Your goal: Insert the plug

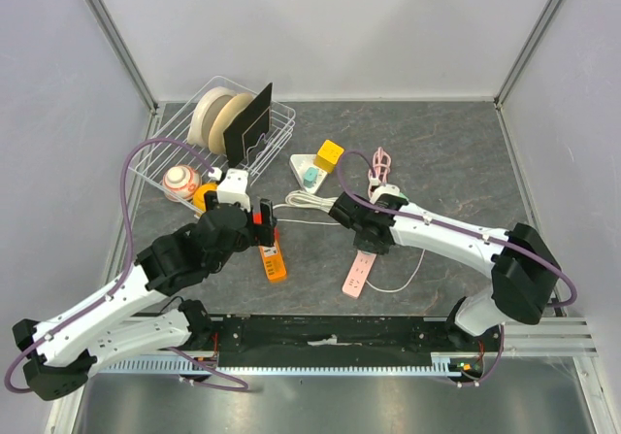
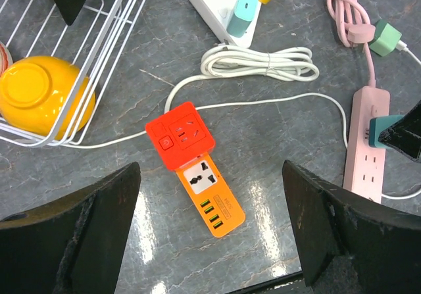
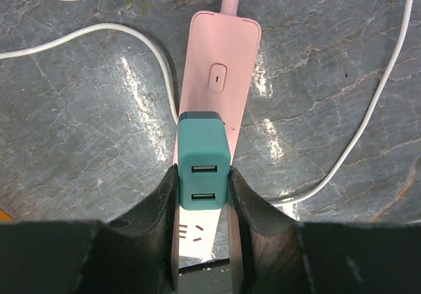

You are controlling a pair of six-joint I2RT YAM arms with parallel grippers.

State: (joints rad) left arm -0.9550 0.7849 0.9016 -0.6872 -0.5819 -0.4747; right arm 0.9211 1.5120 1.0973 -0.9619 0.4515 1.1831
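Note:
A teal two-port plug [image 3: 204,162] stands on the face of the pink power strip [image 3: 223,64], just below its switch. My right gripper [image 3: 202,174] is shut on the plug's sides. Whether its prongs are fully seated is hidden. From above, the right gripper [image 1: 374,243] hangs over the pink power strip [image 1: 357,274]. To the left, an orange power strip [image 2: 214,198] lies flat with a red cube adapter [image 2: 181,135] sitting on its far end. My left gripper [image 2: 210,182] hovers above it, open and holding nothing.
A white wire rack [image 1: 281,128] at the back left holds plates, a yellow bowl [image 2: 43,93] and a white bowl with a red pattern. A white power strip [image 1: 309,172] carries a yellow cube and a mint plug. A coiled white cable [image 2: 260,62] lies between the arms, and a pink cable bundle [image 1: 380,167] lies behind the right gripper.

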